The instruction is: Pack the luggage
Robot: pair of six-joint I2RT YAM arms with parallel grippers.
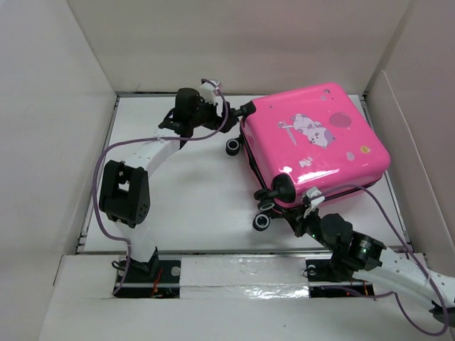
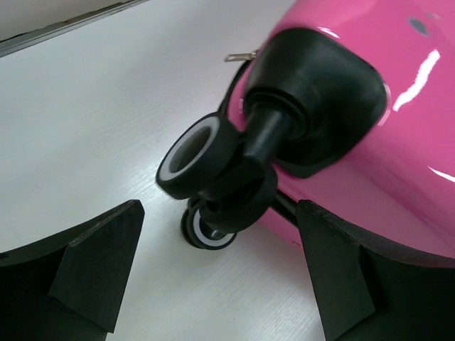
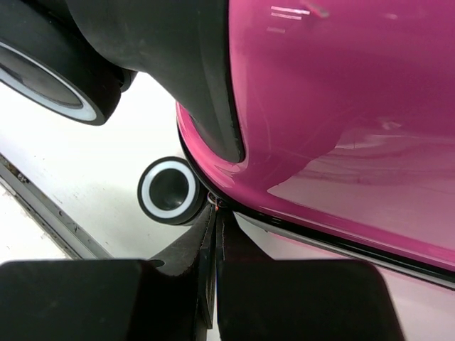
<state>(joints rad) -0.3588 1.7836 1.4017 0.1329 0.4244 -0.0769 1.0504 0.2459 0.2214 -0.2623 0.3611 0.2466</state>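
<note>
The luggage (image 1: 320,142) is a glossy pink hard-shell suitcase that lies flat and closed on the right of the table, printed side up. My left gripper (image 1: 242,115) is open at its far-left corner. In the left wrist view a black caster wheel (image 2: 192,160) and pink shell (image 2: 419,106) stand just ahead of the left gripper (image 2: 217,206), and nothing is between the fingers. My right gripper (image 1: 307,207) is at the near-left corner. In the right wrist view the right gripper (image 3: 217,207) is shut at the zipper seam, pinching a small metal zipper pull (image 3: 219,202) under the pink shell (image 3: 341,106).
White walls box in the table (image 1: 185,206) on three sides. Black-and-white wheels (image 1: 261,222) stick out from the suitcase's left edge towards the table's middle. Another small metal pull (image 2: 242,55) shows at the far corner. A raised ledge (image 1: 234,270) runs along the near edge.
</note>
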